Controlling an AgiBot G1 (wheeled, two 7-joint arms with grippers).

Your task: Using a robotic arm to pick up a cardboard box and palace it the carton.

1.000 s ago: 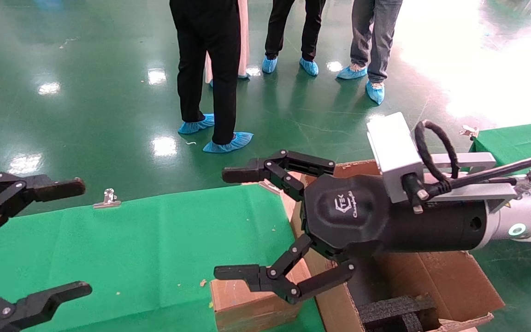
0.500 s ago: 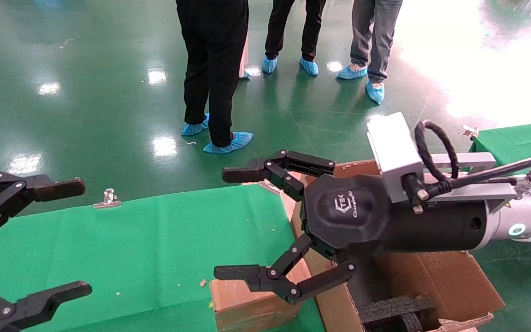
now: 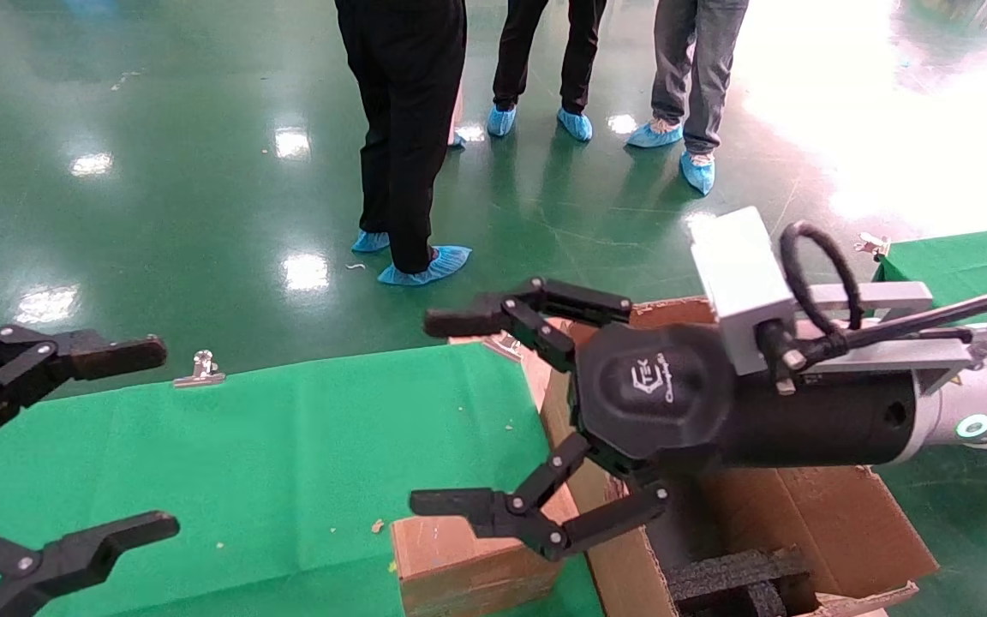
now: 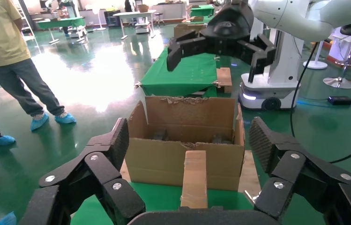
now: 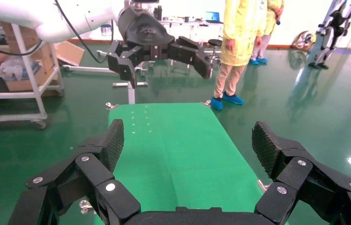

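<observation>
Green-clothed table (image 3: 271, 446) carries your cardboard box (image 3: 459, 561), touching the carton (image 3: 836, 523) holding black foam blocks (image 3: 733, 578). Your right gripper (image 3: 493, 411) hangs above, jaws spread empty; left gripper (image 3: 56, 446) likewise released.

Robotic arm (image 3: 986, 416): white, black cylindrical wrist, silver camera block, reaching across above the carton; its right gripper (image 3: 493, 411) spread wide; cardboard box (image 3: 468, 561): slim, brown, standing just beside the carton's wall; carton (image 3: 836, 523): large, open-flapped, black foam blocks inside.
</observation>
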